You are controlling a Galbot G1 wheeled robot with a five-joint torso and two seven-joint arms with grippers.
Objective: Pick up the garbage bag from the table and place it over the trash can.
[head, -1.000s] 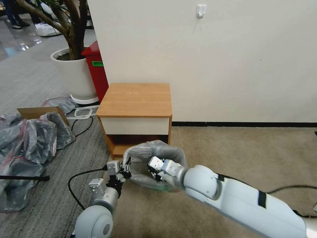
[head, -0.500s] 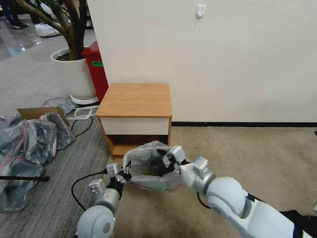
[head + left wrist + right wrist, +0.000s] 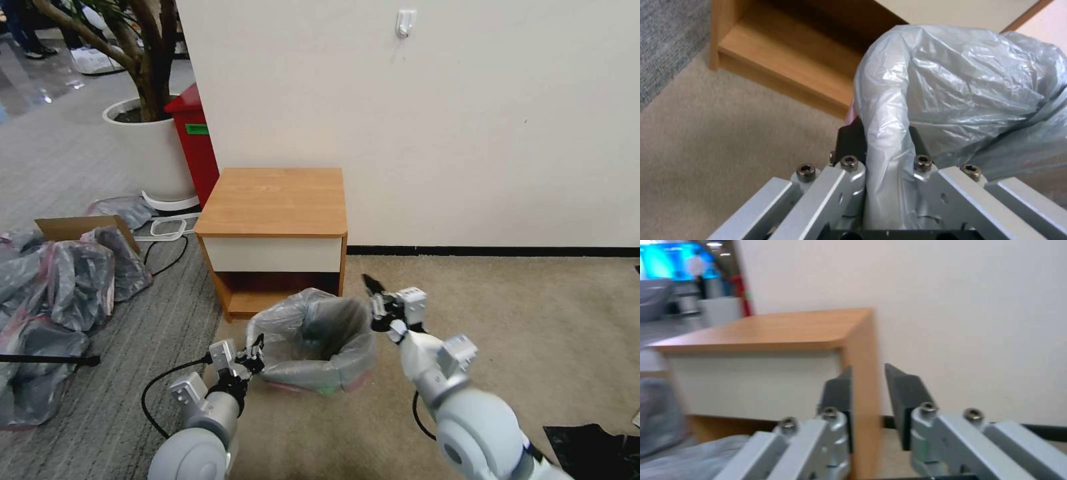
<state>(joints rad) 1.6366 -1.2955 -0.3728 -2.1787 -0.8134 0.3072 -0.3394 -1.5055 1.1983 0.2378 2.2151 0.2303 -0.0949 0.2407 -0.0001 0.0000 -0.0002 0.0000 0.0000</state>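
Since the earlier frames the right pincer [image 3: 371, 293] has come out of the garbage bag [image 3: 313, 337] and lifted clear; it now hangs in the air beside the bag's right edge, in front of the desk's front right corner, touching nothing. Its two dark pads [image 3: 907, 396] stand a narrow gap apart with nothing between them.

Low on the bag's other side, the left pincer [image 3: 253, 350] is clamped on a fold of the grey plastic: in the left wrist view the film runs straight down between its two fingers [image 3: 849, 140], which press it from both sides.

One garbage bag is at work here. It lies draped over the trash can [image 3: 333, 388], mouth open and dark inside, its crinkled skirt hanging down the sides; only a greenish strip of the can shows beneath the hem, with a trace of the bag's pink rim beside it. The can stands on the beige carpet just in front of the one desk [image 3: 273, 200], whose top is bare.

Off to the robot's left lie one heap of grey bags [image 3: 60, 280] with one cardboard box [image 3: 67, 227], and behind them one red bin [image 3: 193, 143] and one white planter [image 3: 150, 150].
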